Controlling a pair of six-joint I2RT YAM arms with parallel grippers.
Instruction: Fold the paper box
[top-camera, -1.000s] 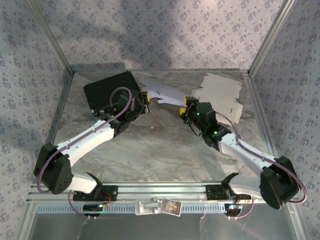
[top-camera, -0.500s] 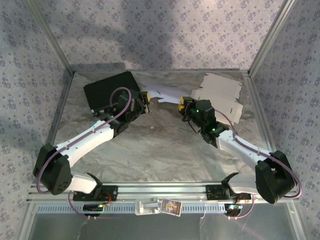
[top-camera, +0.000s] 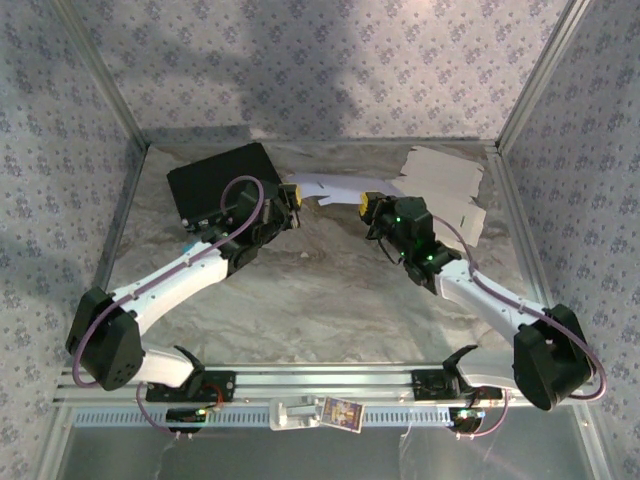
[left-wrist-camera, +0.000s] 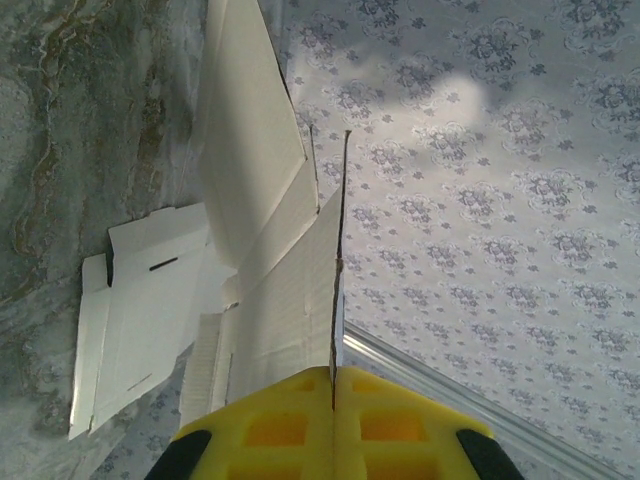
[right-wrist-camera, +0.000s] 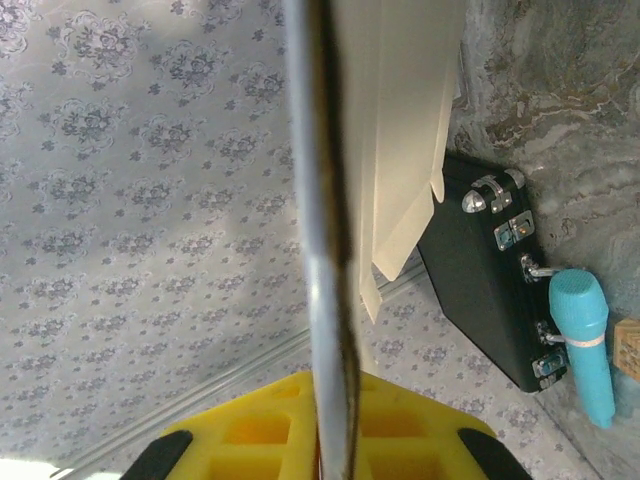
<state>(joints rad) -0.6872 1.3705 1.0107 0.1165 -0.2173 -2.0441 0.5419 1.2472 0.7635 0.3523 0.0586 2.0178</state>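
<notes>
Near and middle of the grey marbled tabletop (top-camera: 330, 290) open between the two arms — free passage. Far left blocked by black hard case (top-camera: 215, 180); far right by flat white cardboard sheets (top-camera: 445, 185) — white paper blank (top-camera: 335, 187) spans far centre.

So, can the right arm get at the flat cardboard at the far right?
Probably not yet: the right gripper is shut on the paper box. Nothing seems to lie between it and the flat cardboard.
</notes>
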